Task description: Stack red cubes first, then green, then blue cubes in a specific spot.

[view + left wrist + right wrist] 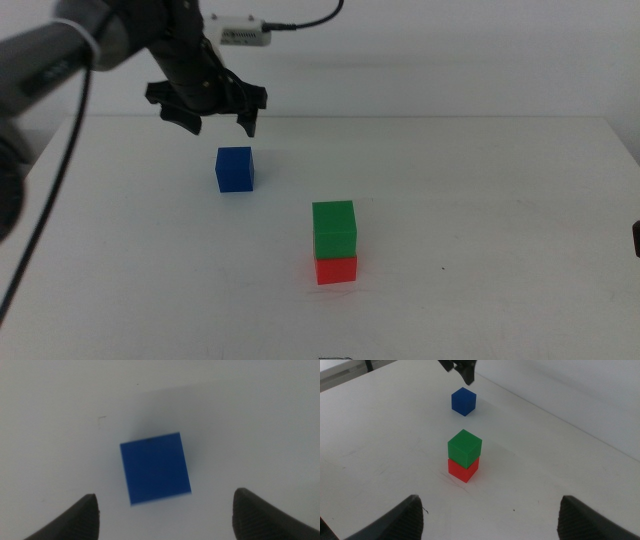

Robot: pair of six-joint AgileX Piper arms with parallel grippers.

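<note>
White table [480, 180]; left gripper [220, 125] fingers apart above blue cube [234, 168].

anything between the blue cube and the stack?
Nothing: bare white table between blue cube and the green-on-red stack, clear in the middle view.

Plain white table [500, 180] spread below me, faint dark specks on its surface, a small white box [243, 36] on my left arm — a black cable [312, 22] trailing off it, pale wall behind.
</note>
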